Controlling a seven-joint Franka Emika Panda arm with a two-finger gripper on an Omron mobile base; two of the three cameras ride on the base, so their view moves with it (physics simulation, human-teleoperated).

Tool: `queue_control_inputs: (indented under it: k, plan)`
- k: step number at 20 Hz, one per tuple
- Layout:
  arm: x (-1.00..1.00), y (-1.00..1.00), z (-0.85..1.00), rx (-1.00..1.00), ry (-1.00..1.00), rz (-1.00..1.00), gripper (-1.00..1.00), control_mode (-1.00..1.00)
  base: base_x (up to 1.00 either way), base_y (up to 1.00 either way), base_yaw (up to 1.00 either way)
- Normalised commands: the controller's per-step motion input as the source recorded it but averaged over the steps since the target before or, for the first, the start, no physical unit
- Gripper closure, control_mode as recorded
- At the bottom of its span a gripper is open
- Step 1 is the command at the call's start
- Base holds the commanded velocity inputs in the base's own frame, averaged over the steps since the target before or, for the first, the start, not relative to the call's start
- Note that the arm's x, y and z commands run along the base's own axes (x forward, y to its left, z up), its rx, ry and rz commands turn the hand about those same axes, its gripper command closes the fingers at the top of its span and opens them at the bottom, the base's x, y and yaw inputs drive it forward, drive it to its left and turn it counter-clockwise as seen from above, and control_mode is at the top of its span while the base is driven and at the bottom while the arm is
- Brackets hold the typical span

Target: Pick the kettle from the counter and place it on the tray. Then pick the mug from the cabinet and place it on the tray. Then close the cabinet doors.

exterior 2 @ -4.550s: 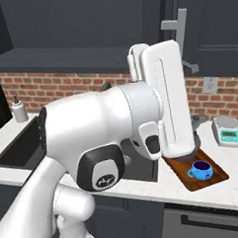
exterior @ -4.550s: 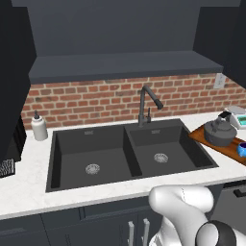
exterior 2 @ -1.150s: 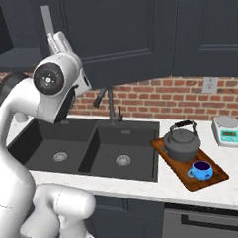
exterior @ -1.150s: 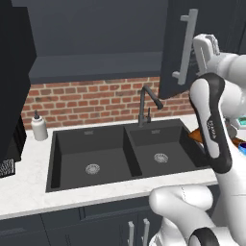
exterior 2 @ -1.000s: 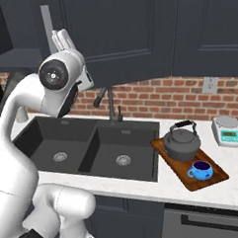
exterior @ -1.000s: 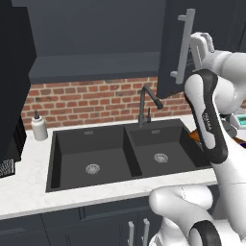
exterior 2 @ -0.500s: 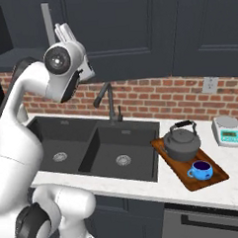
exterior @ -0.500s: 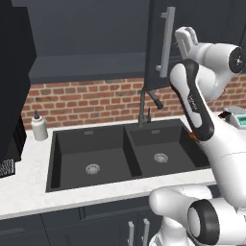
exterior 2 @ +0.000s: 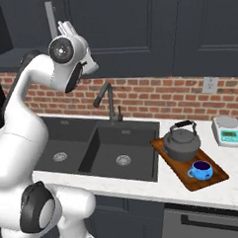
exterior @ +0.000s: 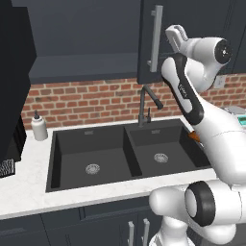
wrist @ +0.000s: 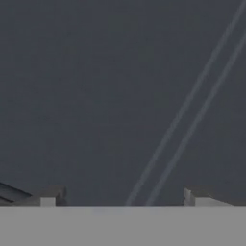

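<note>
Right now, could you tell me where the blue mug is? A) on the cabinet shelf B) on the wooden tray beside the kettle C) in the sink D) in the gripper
B: the mug stands on the tray, just in front of the kettle.

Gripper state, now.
Gripper: open, holding nothing, up against the cabinet door.

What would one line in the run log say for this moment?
kettle: on tray | mug: on tray | gripper: open, empty, facing cabinet door | door: partly open | step: closing doors
</note>
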Motion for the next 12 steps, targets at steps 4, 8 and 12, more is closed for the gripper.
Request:
queue_control_inputs:
  k: [4,8,12]
  plan:
    - [0.84,-0.09,-0.13,-0.09,0.04,0.00,-1.00,-1.00,0.00,0.00,0.00]
    - [0.70,-0.09,-0.11,-0.12,0.03,0.00,-1.00,-1.00,0.00,0.00,0.00]
    - [0.50,-0.12,-0.05,-0.15,0.00,0.00,-1.00,-1.00,0.00,0.00,0.00]
